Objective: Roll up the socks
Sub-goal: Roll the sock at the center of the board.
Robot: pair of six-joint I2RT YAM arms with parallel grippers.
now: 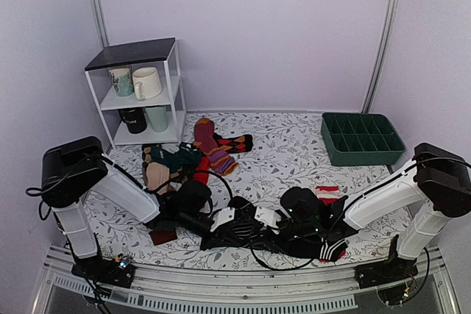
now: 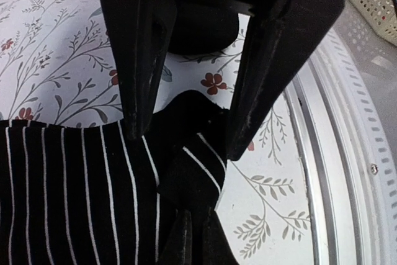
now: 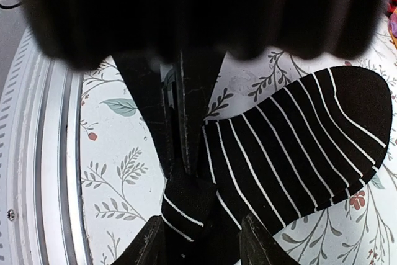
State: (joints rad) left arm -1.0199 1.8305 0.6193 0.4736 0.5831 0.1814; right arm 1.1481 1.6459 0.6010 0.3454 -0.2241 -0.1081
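Observation:
A black sock with thin white stripes (image 3: 298,147) lies flat on the floral cloth, its end bunched into a fold (image 3: 186,206). My left gripper (image 3: 178,169) is shut on that fold. The sock also shows in the left wrist view (image 2: 68,197). My right gripper (image 2: 186,141) is open, one finger (image 2: 133,91) on each side of the same fold, tips at the cloth. The left gripper's shut fingers (image 2: 186,240) meet it from the opposite side. In the top view both grippers, left (image 1: 234,220) and right (image 1: 268,218), meet over dark sock fabric (image 1: 239,238) near the front edge.
A black sock with a red-and-white striped end (image 1: 331,248) lies under the right arm, a red one (image 1: 327,193) behind it. A pile of coloured socks (image 1: 191,156) lies at the back left by a white shelf with mugs (image 1: 140,93). A green tray (image 1: 360,137) stands at the back right. The metal rail (image 2: 335,172) is close.

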